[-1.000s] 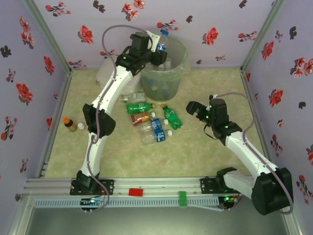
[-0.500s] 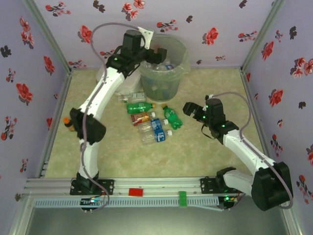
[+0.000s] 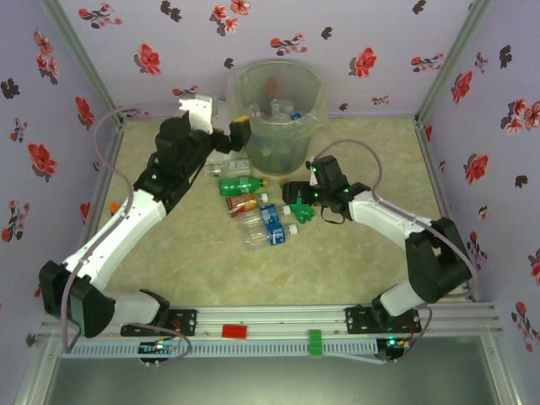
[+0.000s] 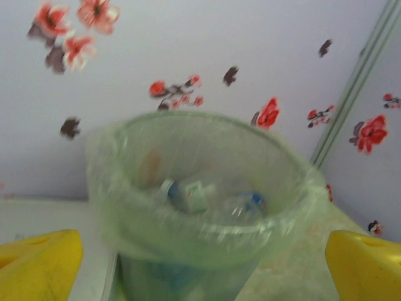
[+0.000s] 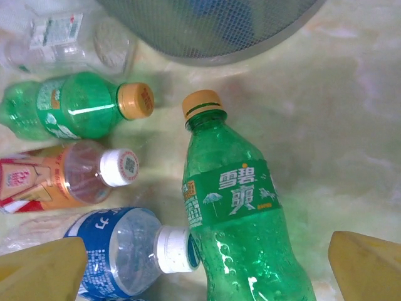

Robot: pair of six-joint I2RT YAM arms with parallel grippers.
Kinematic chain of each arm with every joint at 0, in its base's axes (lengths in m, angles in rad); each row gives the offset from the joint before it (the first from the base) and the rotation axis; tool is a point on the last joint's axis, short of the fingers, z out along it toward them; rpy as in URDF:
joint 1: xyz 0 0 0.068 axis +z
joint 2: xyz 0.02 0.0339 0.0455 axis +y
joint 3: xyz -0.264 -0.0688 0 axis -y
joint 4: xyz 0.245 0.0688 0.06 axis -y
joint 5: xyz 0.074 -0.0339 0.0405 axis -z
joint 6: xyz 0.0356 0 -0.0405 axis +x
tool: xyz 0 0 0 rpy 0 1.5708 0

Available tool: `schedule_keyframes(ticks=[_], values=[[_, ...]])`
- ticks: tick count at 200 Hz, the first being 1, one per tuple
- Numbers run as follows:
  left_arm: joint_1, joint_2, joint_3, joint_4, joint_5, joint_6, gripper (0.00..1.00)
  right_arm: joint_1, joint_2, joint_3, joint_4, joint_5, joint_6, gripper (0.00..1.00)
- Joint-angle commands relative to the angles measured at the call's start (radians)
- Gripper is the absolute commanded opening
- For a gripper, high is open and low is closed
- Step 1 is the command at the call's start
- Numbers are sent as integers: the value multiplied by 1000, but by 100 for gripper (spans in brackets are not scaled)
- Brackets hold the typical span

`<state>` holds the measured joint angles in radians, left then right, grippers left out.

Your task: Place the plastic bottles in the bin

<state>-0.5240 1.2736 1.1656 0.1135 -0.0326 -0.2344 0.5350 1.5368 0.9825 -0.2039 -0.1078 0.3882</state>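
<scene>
The right hand (image 5: 202,248) hung with its fingers spread wide and nothing between them but air. The green bottle (image 5: 241,219) lay on its side straight below. Its body sat in the gap between the two fingers and its orange cap pointed away from the hand, toward the bin (image 3: 314,118). I'd guess it was light and thin-walled, likely to dent under a hard squeeze. It was also round and smooth enough to roll or slip. The labelled middle looked the best place to take hold, across the body rather than at the narrow neck.

Just off that hand's left finger lay a blue-labelled bottle (image 5: 119,251), its white cap touching the green one. An orange-red bottle (image 5: 56,182) and a second green bottle (image 5: 69,113) lay farther out.

The left hand (image 4: 202,260) was spread and empty too, with the bin straight ahead of it and a few bottles (image 4: 188,191) already inside.

The tabletop (image 5: 351,125) was flat, pale and marbled, and probably slick. The flowered walls (image 3: 405,34) stood well clear of both hands.
</scene>
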Motion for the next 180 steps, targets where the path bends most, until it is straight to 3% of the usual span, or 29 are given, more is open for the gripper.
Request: schedule_keyframes(ticks=[1,40,80,180], values=[[23,-75,-146,46,-88,-93,100,8,60,89,-152,24,-132,97],[57,-116,-333,-89,-140,-243,100,8,166,161,-240,-5,-191,83],[61,-64,-393,-197,-154,-297,100,8,241,189,-250,-8,-192,76],[25,13,-503,-74,-148,-242,100,8,337,222,-269,68,-204,61]])
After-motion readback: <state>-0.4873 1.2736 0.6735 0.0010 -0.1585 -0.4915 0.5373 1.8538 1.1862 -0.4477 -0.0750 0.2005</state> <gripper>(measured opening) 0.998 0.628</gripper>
